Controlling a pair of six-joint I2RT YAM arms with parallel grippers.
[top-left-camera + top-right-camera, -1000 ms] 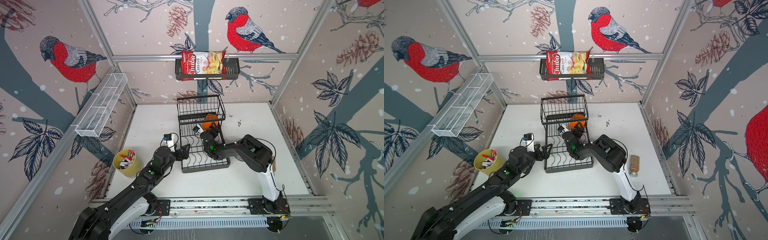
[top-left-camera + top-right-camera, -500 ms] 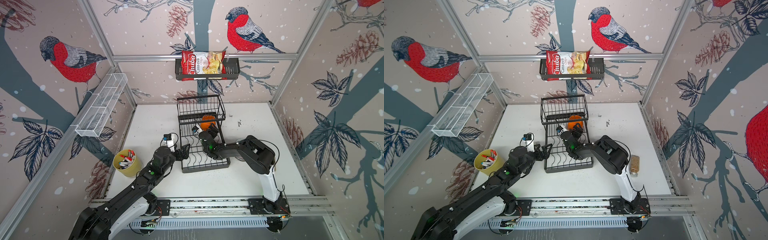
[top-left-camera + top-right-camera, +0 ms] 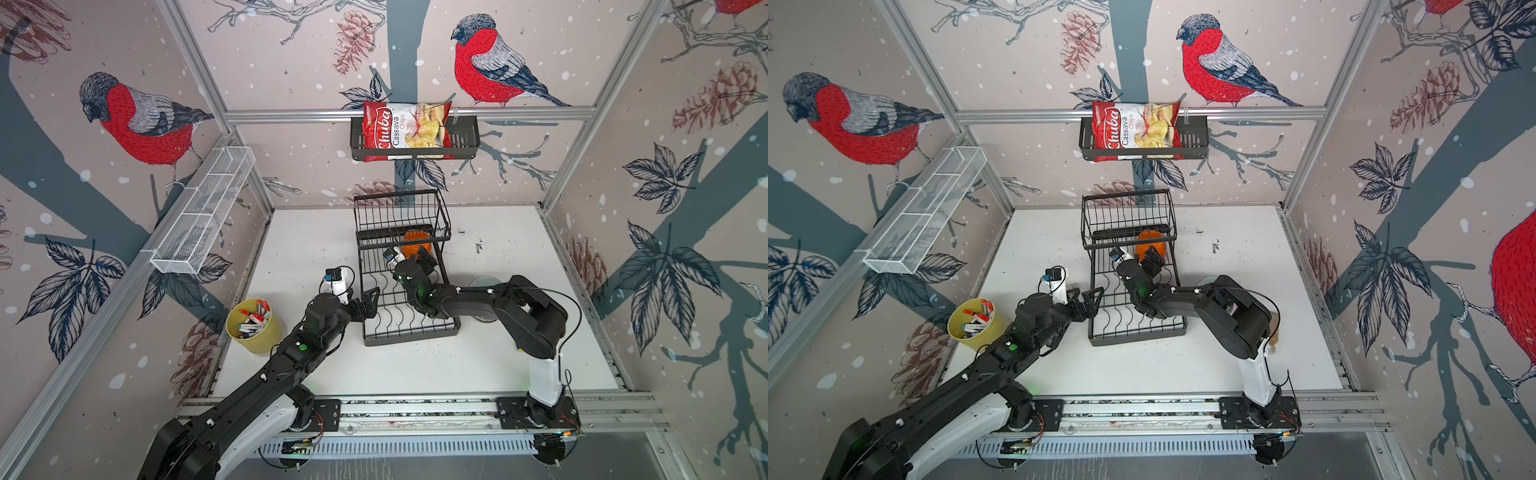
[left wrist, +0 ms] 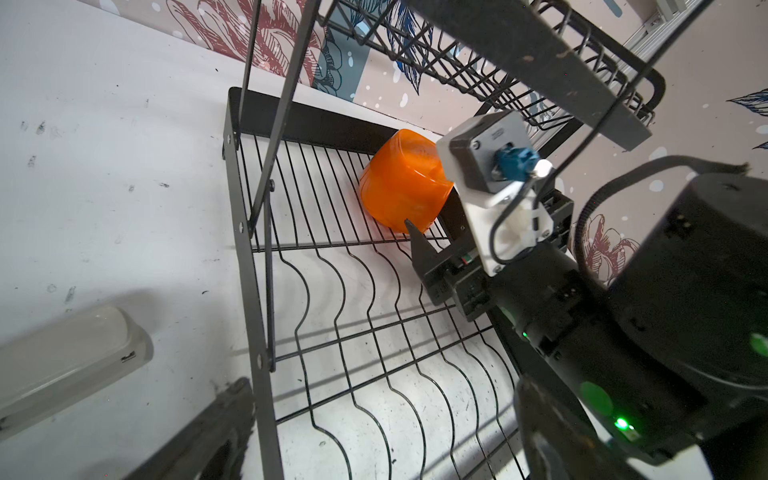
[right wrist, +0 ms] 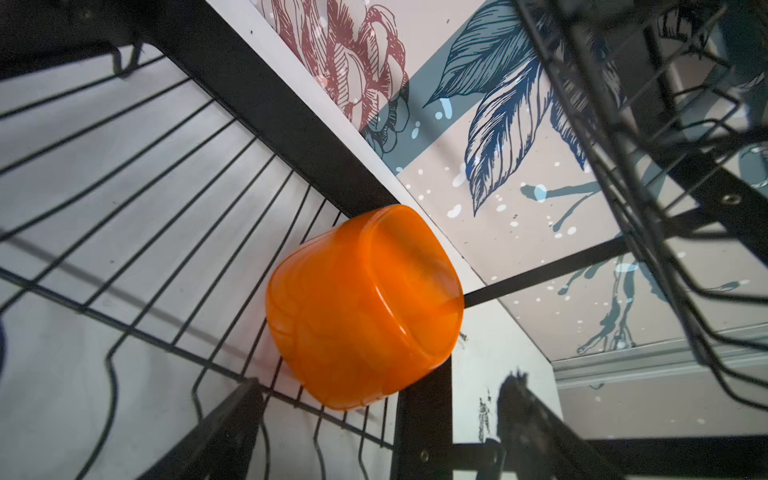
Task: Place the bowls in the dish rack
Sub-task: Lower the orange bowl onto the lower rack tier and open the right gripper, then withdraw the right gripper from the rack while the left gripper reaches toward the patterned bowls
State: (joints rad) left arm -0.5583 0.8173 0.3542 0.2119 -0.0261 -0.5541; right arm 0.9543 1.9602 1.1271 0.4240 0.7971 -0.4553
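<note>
Both of your arms reach in from the near rail: the left arm (image 3: 266, 378) stretched out from the left, the right arm (image 3: 536, 324) folded at the elbow on the right. Beside the left arm, a yellow cup of pens (image 3: 254, 326) stands upright on the white desk (image 3: 519, 249).

Your left jaws are spread wide and empty. They sit just beside the left rim of the dish rack (image 3: 411, 337), about midway along its base tray.

Your right jaws lie farther in, over the base tray, pointing toward its far right corner. They too stand apart. In the right wrist view the two fingertips (image 5: 237, 411) flank the near side of the orange bowl (image 5: 357, 307) with a gap on each side, so they clamp nothing. In the left wrist view one fingertip shows right at the bowl's edge, and you cannot tell from there whether it touches.

The orange bowl is inside the rack, tilted rather than upright. It lies in the far right corner of the base tray, against the end rim and beneath the raised basket (image 3: 401, 212).

Beyond the rack, a black shelf basket (image 3: 465, 145) on the back wall holds a chips bag (image 3: 403, 129). A long white mesh trough (image 3: 203, 216) hangs on the left wall.
</note>
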